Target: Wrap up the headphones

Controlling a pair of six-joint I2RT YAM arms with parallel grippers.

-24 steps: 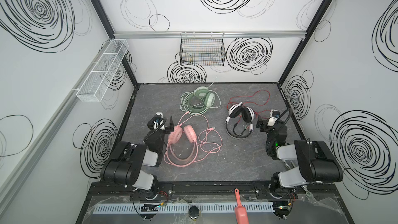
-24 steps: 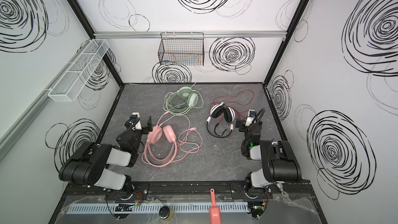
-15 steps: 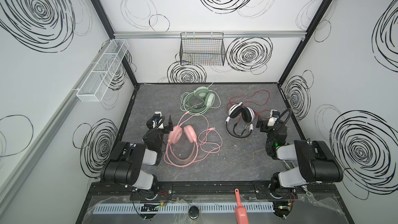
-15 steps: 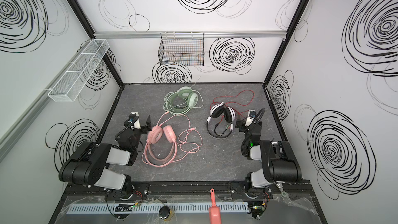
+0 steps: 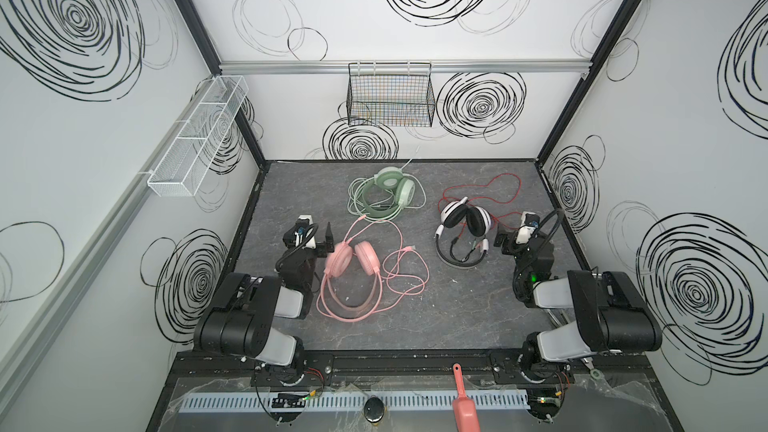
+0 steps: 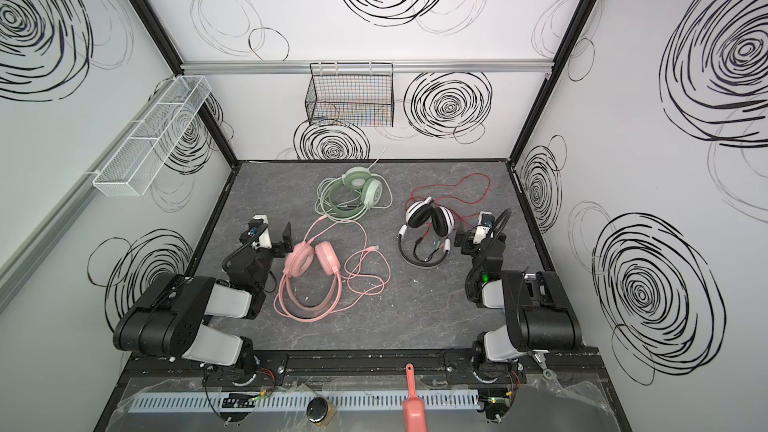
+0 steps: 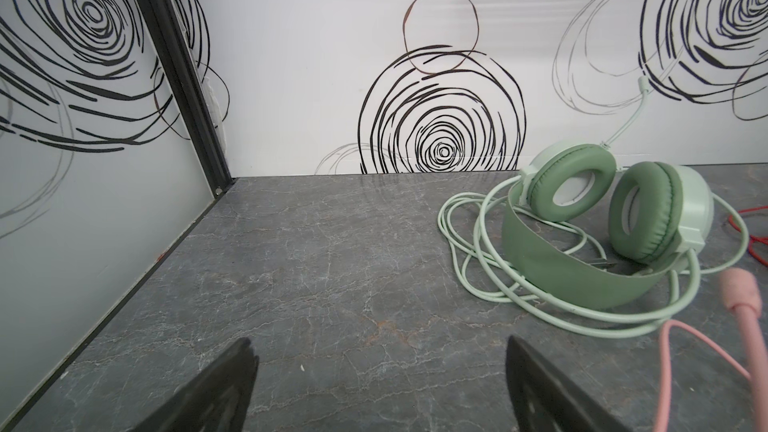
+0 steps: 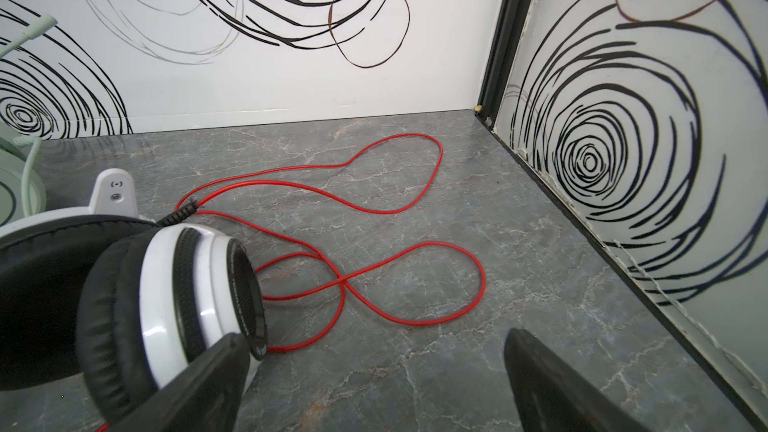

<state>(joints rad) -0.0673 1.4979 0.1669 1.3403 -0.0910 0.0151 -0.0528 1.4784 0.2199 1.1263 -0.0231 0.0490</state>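
In both top views the pink headset (image 5: 353, 268) lies mid-counter (image 5: 457, 317) with its pink cable (image 5: 409, 280) sprawled loose on its right. The green headset (image 5: 386, 197) sits beyond it and the white-and-black headset (image 5: 465, 226) is off to its right. The left pincer (image 5: 318, 238) waits just left of the pink ear cups, and the right pincer (image 5: 513, 238) is far to their right. In the left wrist view the left pincer (image 7: 380, 371) is spread wide over bare counter, holding nothing. In the right wrist view the right pincer (image 8: 374, 367) is just as wide and empty, with the red cable (image 8: 415, 209) looping ahead of it. My call: pin the pink headband with one arm, pick up the cable near its plug, and wind snug, even turns. Against the earlier frames barely anything differs. Both arms sit about where they were, and no headset has moved.
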